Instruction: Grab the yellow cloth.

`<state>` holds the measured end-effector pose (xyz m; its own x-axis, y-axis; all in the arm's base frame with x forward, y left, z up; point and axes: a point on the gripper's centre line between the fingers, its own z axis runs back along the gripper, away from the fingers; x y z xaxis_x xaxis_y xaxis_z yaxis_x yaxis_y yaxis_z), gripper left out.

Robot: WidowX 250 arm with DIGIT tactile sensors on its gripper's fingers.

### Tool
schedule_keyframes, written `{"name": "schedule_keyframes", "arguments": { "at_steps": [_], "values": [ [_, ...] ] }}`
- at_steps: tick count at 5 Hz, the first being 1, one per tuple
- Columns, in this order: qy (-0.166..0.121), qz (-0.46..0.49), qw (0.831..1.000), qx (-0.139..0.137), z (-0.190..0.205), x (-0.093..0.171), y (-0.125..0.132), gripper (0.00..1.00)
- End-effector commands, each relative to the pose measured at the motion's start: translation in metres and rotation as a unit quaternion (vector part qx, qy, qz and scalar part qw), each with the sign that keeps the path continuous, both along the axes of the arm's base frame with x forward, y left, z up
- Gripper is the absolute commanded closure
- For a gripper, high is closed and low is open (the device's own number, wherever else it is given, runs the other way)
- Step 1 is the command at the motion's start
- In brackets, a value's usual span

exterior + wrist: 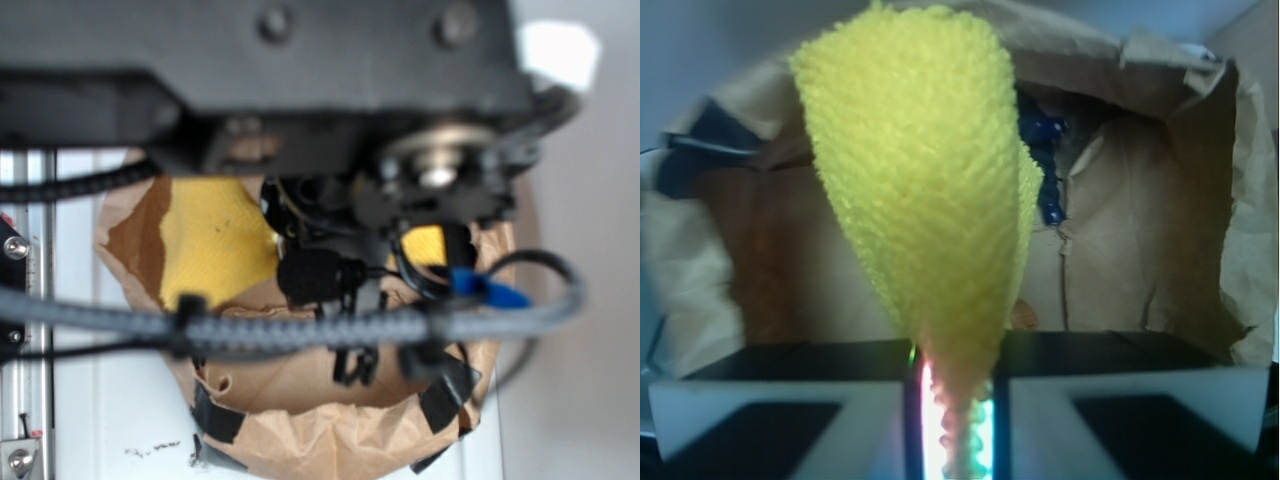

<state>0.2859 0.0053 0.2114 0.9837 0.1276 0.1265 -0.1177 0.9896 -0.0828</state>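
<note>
The yellow cloth [925, 190] fills the middle of the wrist view, hanging from the jaws in a long cone. Its narrow end is pinched between my two fingers [830, 415], so my gripper [955, 420] is shut on it. The cloth's broad end lies over the brown paper surface [1140, 230]. In the exterior view the cloth [215, 240] shows as a yellow patch on brown paper left of the black gripper [320, 275], with a small second yellow patch to the right. The arm's body hides much of the scene from above.
A dark navy braided rope [1043, 150] lies behind the cloth on the crumpled brown paper [330, 425]. The paper's raised, taped edges ring the work area. A grey braided cable [300, 328] crosses the exterior view. A metal rail [30, 400] stands at the left.
</note>
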Motion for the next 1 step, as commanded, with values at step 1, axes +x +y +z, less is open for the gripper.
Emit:
{"name": "schedule_keyframes", "arguments": {
  "at_steps": [1],
  "values": [
    [-0.061,0.021,0.998,-0.010,0.0590,-0.0191,0.0128,1.00]
  ]
}}
